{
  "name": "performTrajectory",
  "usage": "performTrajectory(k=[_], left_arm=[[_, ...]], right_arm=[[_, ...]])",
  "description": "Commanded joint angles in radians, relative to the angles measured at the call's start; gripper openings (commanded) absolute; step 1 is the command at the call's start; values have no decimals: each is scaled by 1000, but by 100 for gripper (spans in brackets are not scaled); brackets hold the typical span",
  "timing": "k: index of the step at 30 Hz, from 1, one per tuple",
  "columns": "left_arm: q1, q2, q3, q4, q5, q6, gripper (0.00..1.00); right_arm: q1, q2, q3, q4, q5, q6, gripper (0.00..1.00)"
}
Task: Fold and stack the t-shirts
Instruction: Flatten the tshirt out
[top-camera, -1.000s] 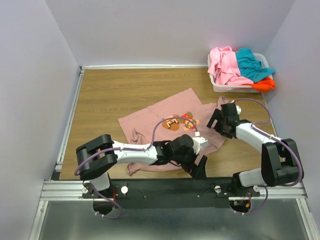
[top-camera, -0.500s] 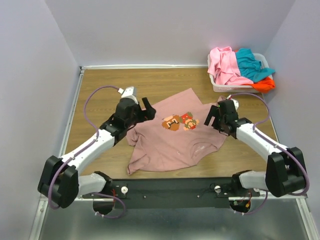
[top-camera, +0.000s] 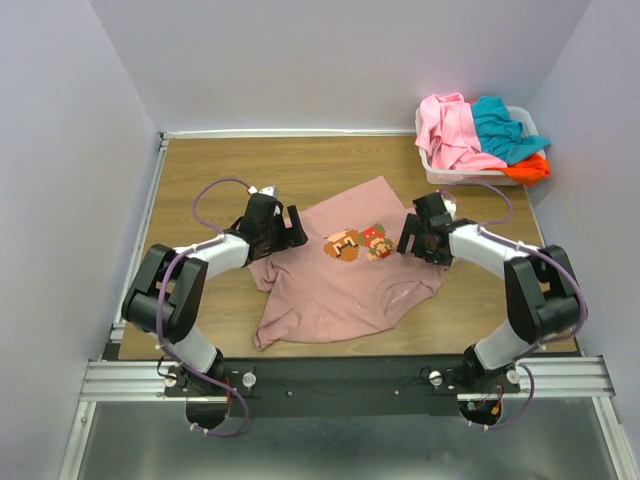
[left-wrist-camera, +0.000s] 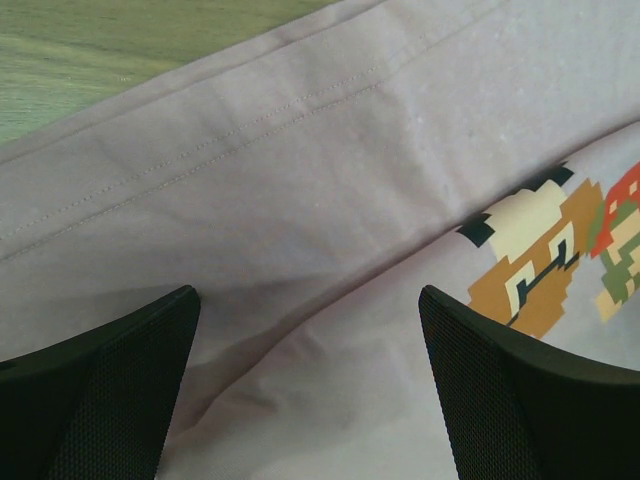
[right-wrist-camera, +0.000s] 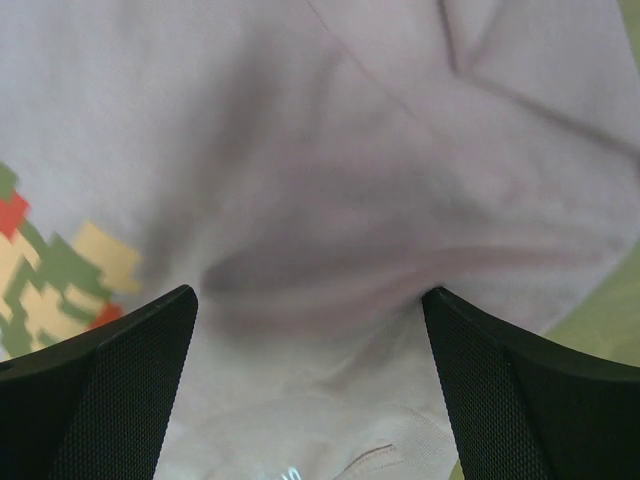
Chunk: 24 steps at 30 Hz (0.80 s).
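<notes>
Left gripper (top-camera: 294, 227) and right gripper (top-camera: 409, 240) both gape wide over the rumpled mauve t-shirt (top-camera: 340, 290), so closing here probably pinches extra layers and bunches it.

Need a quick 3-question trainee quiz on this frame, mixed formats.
1. True or false: the left hand is shut on the mauve-pink t-shirt.
2. Which t-shirt lies leftmost in the white basket? A bright pink; B teal; C orange-red.
3. Fill in: seen from the top camera, the pixel-figure print lies ___ the left hand and the right hand.
Key: 1 false, its fingers stand apart; 2 A; 3 between.
</notes>
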Motion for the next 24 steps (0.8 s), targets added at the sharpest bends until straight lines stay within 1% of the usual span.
performTrajectory(k=[1,3,4,5,7,8,10,11,12,13,14,15,18,19,20,21,22,24], left_arm=[[12,2,-50,22,7,15,98],[13,-13,-76,26,11,8,98],[12,-21,-93,29,13,2,98],[13,-36,-122,31,13,-8,98],[12,-54,-153,46,22,-26,98],[12,-70,-181,52,40,-32,98],[10,-84,-222,80,62,-55,98],[10,-96,-236,90,86,-64,98],[1,-102,-247,101,97,-74,98],[-7,-107,-253,118,100,-95,98],[-19,-114,-260,124,99,-101,98],[-53,-116,-261,132,99,-106,98],[-105,-98,-238,141,94,-124,98],[-140,-90,-221,147,93,-132,98],[-159,-79,-212,152,91,-143,98],[-172,-73,-201,160,94,-144,99],[-204,-71,-190,160,90,-147,99],[-226,-76,-156,160,93,-147,99]], right_arm=[[43,198,155,4,53,-59,100],[64,267,217,6,57,-82,100],[70,298,284,3,55,-88,100],[80,370,327,4,47,-99,100],[87,444,407,1,40,-136,100],[98,505,497,1,37,-149,100],[104,574,589,0,29,-192,100],[106,603,673,0,29,-202,100],[104,669,724,-2,27,-228,100],[106,700,773,-5,27,-238,100],[106,735,865,-8,24,-266,100],[104,789,905,-9,23,-280,100],[106,876,1039,-11,27,-341,100],[106,936,1132,-11,41,-358,100],[106,962,1181,-11,46,-376,100],[106,993,1274,-12,58,-410,100],[106,1036,1319,-12,60,-426,100],[104,1065,1399,-16,79,-462,100]])
